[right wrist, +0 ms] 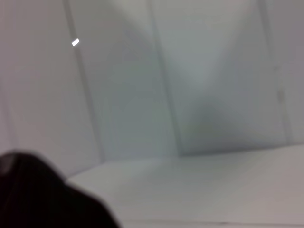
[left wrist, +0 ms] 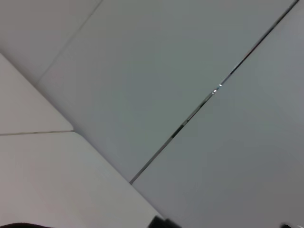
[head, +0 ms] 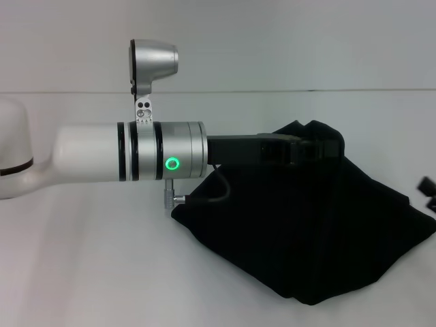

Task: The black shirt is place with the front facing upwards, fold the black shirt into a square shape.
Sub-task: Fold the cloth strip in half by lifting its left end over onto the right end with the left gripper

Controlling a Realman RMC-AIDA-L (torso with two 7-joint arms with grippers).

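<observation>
The black shirt [head: 306, 225] rises from the white table [head: 88, 266] in a tent-like heap right of centre, its peak pulled up. My left arm reaches across from the left, and my left gripper [head: 321, 147] is shut on that raised peak, with cloth draping down from it on all sides. No lettering or label shows on the cloth. A small black part of my right gripper [head: 427, 192] shows at the far right edge, just beside the shirt's right corner. A blurred dark mass, probably the shirt [right wrist: 42, 199], fills a corner of the right wrist view.
The left arm's white and silver wrist [head: 136, 151], with a green ring light, hangs above the table's left half. A black cable [head: 211, 191] loops beneath it. Pale wall panels [left wrist: 190, 71] stand behind the table.
</observation>
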